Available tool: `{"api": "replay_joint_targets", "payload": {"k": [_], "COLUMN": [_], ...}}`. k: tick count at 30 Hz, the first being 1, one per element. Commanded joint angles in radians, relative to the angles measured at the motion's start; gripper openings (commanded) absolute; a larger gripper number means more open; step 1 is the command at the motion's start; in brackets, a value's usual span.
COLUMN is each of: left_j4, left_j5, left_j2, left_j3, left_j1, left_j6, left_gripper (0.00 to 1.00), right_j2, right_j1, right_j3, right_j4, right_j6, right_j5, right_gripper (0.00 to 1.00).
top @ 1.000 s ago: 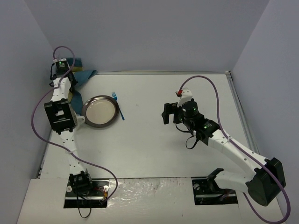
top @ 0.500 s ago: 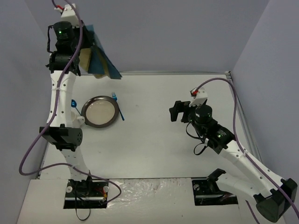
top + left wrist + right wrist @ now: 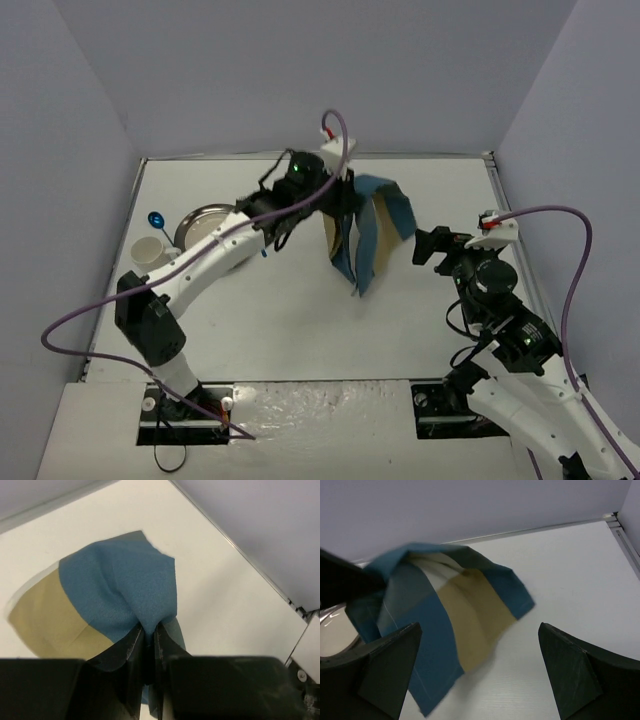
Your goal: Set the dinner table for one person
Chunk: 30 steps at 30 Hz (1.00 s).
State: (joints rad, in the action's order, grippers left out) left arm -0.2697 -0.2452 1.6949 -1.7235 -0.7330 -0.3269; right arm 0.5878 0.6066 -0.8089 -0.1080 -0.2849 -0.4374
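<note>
Left gripper (image 3: 149, 636) jaws pinched narrow on a fold of blue-and-tan cloth (image 3: 120, 585), clear only from its wrist, cloth hanging above the far middle of the white table (image 3: 300, 320), right gripper (image 3: 479, 630) jaws wide, empty, facing it, plate (image 3: 203, 222) half hidden by left arm (image 3: 200, 270), perhaps a cup (image 3: 150, 252) beside

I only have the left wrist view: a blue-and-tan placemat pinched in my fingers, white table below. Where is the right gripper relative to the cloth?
Observer: The right gripper sits just right of the hanging placemat, jaws open and empty, facing it.
Operator: Is the placemat lying flat?
Observer: No. It hangs in folds from the left gripper above the middle of the dinner table.
Operator: What else is out there?
Observer: A metal plate at the far left, partly under the left arm, with a white cup and a blue spoon beside it.
</note>
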Motion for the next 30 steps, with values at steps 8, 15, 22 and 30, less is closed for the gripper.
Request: {"api": "replay_joint_targets", "payload": {"k": [8,15,22,30], "left_j4": [0.175,0.142,0.163,0.289], "left_j5": [0.271,0.249,0.245,0.231], "left_j2": [-0.205,-0.272,-0.360,-0.384], "left_j3": [0.463,0.494,0.732,0.955], "left_j1": [-0.028,-0.031,-0.036,-0.060], "left_j6": [-0.006,-0.018,-0.089,-0.207], "left_gripper": [0.75,0.93,0.91,0.58], "right_j2": [0.226,0.493,0.614,0.624], "right_j1": [-0.019,-0.126,-0.130,-0.125], "right_j3": [0.008,-0.023,-0.008,0.100], "right_j4": [-0.083,-0.087,-0.083,-0.022], "right_j6": [-0.118,-0.147,-0.177,-0.243], "right_j5": [-0.093,0.113,0.210,0.337], "right_gripper": [1.00,1.00,0.98,0.79]}}
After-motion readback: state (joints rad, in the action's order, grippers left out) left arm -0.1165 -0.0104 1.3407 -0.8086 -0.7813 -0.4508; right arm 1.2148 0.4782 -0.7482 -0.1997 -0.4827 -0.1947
